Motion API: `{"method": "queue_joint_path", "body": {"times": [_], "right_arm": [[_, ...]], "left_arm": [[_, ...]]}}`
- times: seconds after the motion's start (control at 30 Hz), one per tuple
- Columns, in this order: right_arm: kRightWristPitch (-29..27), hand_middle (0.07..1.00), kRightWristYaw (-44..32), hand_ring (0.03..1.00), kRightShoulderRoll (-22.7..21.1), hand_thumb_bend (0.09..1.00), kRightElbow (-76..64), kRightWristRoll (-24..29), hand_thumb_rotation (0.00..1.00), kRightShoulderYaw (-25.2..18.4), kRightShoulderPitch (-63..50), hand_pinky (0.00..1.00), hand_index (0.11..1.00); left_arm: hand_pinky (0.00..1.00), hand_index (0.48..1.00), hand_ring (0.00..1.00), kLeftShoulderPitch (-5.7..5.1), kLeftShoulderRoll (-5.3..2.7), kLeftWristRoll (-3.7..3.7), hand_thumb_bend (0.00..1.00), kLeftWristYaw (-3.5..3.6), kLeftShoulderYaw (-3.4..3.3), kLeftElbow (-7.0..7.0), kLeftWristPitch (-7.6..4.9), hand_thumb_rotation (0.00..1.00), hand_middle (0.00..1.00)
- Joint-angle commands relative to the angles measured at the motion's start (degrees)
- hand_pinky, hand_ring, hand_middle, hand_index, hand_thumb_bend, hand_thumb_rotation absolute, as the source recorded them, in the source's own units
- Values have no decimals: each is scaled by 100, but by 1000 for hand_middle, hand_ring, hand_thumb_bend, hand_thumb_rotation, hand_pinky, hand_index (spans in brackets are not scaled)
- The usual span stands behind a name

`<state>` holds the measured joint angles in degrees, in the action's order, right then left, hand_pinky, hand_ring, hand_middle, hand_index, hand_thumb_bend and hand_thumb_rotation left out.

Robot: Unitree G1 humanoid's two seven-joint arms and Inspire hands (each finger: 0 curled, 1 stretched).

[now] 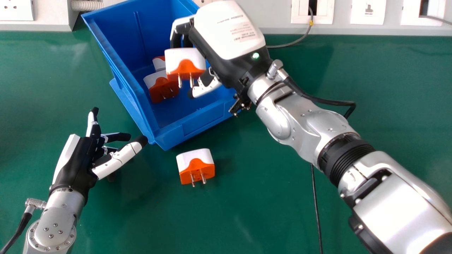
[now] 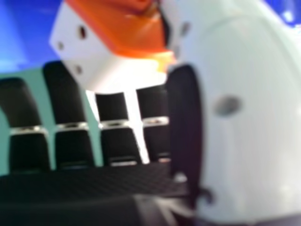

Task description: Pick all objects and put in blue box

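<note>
The blue box (image 1: pixel 201 121) is set at the back of the green desk (image 1: pixel 268 211), against a pale wall panel (image 1: pixel 279 21) in which sockets (image 1: pixel 16 10) are fitted. Above the box's interior, a white-and-orange plug adapter (image 1: pixel 185 60) is held by the right hand (image 1: pixel 229 31), pinched between the thumb and the curled fingers, with its metal prongs turned toward the robot. In the right hand view, the adapter's white body is seen against the fingers and its orange part beside the thumb. Inside the box, two more adapters can be made out: one orange-and-white adapter (image 1: pixel 162 86) laid on the floor, and a partly hidden adapter (image 1: pixel 159 62) just behind it. Another adapter (image 1: pixel 196 165) is left on the desk in front of the box. To its left, the left hand (image 1: pixel 77 162) is held open and empty, its thumb tip near the box's front corner.
</note>
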<state>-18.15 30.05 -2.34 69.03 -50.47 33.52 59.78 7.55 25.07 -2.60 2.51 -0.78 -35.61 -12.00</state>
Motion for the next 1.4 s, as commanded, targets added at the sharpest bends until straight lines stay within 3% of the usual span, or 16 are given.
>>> {"method": "queue_joint_path", "body": {"times": [0.0, 0.3, 0.43, 0.47, 0.5, 0.57, 0.6, 0.7, 0.73, 0.83, 1.17, 1.37], "right_arm": [[-7, 510, 128, 444, -23, 495, 56, 41, 0, 27, 302, 321, 519], [-192, 499, 78, 435, -19, 494, 119, 149, 0, 54, 300, 316, 530], [170, 512, 311, 442, -31, 492, 9, -123, 0, 277, 277, 317, 532], [288, 586, 281, 512, -35, 526, -24, -174, 0, 335, 283, 375, 578], [384, 586, 219, 512, -38, 526, -56, -203, 0, 369, 290, 375, 578], [481, 721, 62, 650, -34, 614, -125, -152, 12, 353, 293, 497, 676], [494, 721, 7, 650, -26, 614, -156, -94, 12, 320, 282, 497, 676], [449, 857, 6, 804, -12, 711, -214, 43, 41, 244, 234, 644, 794], [451, 857, 37, 804, -5, 711, -223, 53, 41, 237, 222, 644, 794], [499, 942, 77, 918, 14, 779, -270, 60, 61, 238, 197, 777, 877], [497, 996, 70, 993, -17, 830, -442, 170, 75, 202, 131, 886, 935], [412, 1000, -14, 999, -227, 840, -1048, 366, 71, -17, -167, 903, 940]], "left_arm": [[558, 830, 653, -380, -317, -203, 768, 326, 332, -490, 451, 531, 769], [559, 830, 653, -275, -311, -192, 768, 348, 324, -638, 421, 532, 770], [559, 830, 653, -238, -320, -206, 768, 328, 328, -708, 390, 532, 770], [560, 830, 653, -224, -323, -208, 768, 327, 329, -736, 377, 532, 770], [560, 830, 653, -213, -325, -208, 768, 329, 330, -757, 364, 532, 770], [560, 830, 653, -195, -322, -214, 768, 335, 335, -797, 335, 532, 770], [560, 830, 653, -194, -317, -214, 768, 341, 336, -802, 325, 532, 770], [561, 831, 653, -188, -304, -219, 769, 352, 341, -814, 302, 533, 770], [561, 831, 653, -188, -303, -215, 769, 356, 339, -815, 300, 533, 770], [562, 832, 653, -190, -302, -217, 771, 359, 342, -817, 294, 534, 770], [562, 832, 652, -168, -304, -222, 772, 354, 342, -876, 271, 535, 770], [562, 832, 652, -216, -312, -211, 773, 350, 338, -827, 259, 536, 770]]}}
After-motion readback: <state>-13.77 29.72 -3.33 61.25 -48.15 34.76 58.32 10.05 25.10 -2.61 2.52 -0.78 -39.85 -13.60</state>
